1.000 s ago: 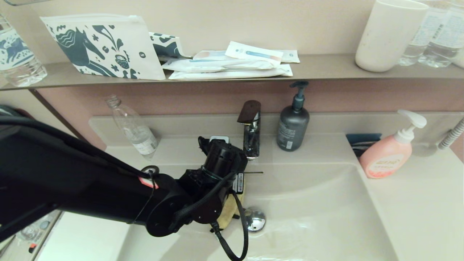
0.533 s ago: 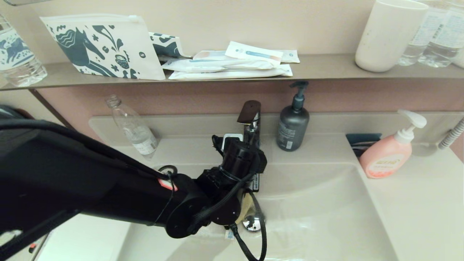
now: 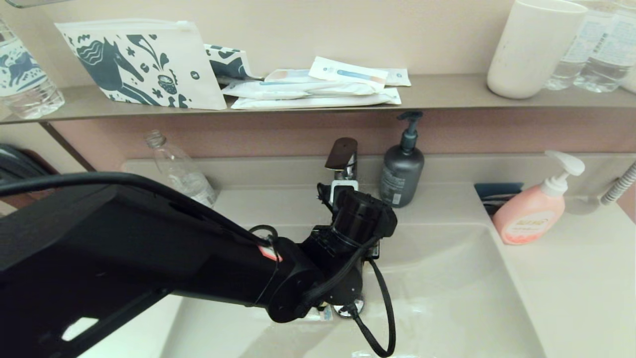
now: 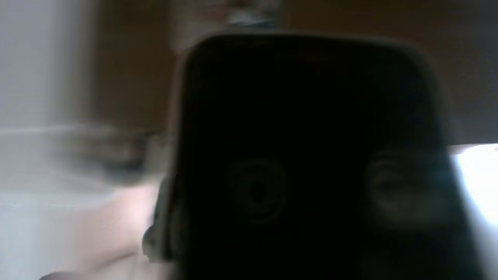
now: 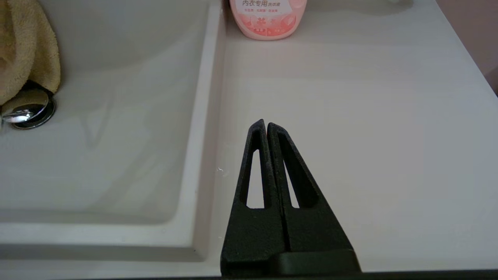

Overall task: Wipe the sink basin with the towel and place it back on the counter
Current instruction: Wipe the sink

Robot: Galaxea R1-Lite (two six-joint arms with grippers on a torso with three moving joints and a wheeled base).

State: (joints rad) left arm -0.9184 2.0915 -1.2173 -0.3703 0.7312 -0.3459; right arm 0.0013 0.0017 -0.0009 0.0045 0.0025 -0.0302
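Note:
The cream-white sink basin [image 3: 447, 288] fills the lower middle of the head view. My left arm reaches into it, its black wrist [image 3: 362, 219] just in front of the faucet, and the left gripper is hidden beneath it. The left wrist view is dark and blocked. The mustard-yellow towel [image 5: 23, 50] shows only in the right wrist view, bunched in upright folds against the chrome drain plug [image 5: 25, 111]. In the head view the arm covers the towel and most of the plug [image 3: 343, 311]. My right gripper [image 5: 266, 124] is shut and empty over the counter [image 5: 350, 116], right of the basin's rim.
A chrome faucet [image 3: 343, 169] and a dark pump dispenser [image 3: 401, 174] stand behind the basin. A pink pump bottle [image 3: 529, 219] is on the right counter, a clear bottle [image 3: 181, 174] at the back left. The grey-brown shelf [image 3: 447, 97] carries a pouch, packets and a cup.
My left arm has swept right across the basin, from left of the faucet to in front of it. The yellow towel seen under the wrist earlier is now covered in the head view.

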